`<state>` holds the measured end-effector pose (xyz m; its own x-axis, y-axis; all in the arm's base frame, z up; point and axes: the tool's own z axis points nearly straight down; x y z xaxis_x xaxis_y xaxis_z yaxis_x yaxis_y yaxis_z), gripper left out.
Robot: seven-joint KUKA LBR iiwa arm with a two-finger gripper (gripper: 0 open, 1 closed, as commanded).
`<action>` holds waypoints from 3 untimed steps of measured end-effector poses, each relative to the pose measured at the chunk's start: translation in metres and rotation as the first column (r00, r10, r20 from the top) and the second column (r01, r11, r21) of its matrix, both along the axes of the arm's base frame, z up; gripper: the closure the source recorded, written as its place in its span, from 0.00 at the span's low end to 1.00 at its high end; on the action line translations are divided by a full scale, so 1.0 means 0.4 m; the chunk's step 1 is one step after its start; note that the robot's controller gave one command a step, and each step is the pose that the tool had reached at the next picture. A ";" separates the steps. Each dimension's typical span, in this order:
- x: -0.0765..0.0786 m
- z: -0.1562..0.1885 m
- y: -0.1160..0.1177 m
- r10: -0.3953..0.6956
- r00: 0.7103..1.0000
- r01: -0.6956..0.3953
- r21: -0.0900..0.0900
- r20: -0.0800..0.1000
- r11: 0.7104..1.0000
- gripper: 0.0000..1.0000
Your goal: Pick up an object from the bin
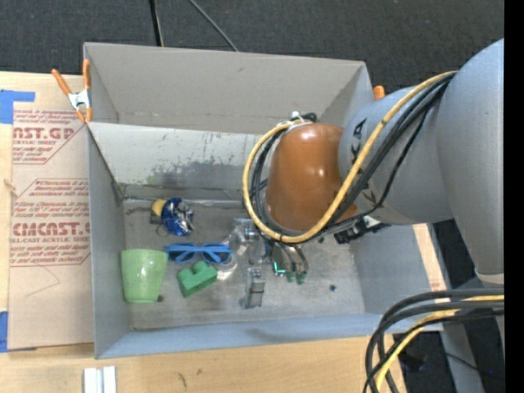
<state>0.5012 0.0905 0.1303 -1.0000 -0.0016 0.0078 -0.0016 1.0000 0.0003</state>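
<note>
Nearby, blue sunglasses (199,255), green block (196,280), green cup (143,274)

Grey arm (463,146) with glossy orange-brown cover (301,174), ringed by yellow and black cables (250,188).

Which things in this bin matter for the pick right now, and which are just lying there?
In play: gripper; bin; the two things nearest the gripper, blue glasses and green block.

Lying about: green cup at the bin's left; blue-yellow thing near the back wall.
</note>
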 end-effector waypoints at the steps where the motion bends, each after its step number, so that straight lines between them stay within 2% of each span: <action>1: 0.111 -0.161 0.113 -0.043 0.999 0.043 0.002 0.007 0.999 0.00; 2: 0.112 -0.150 0.108 -0.045 0.999 0.045 0.002 0.009 0.999 1.00; 3: 0.161 0.110 0.086 -0.026 1.000 0.026 0.002 0.018 1.000 1.00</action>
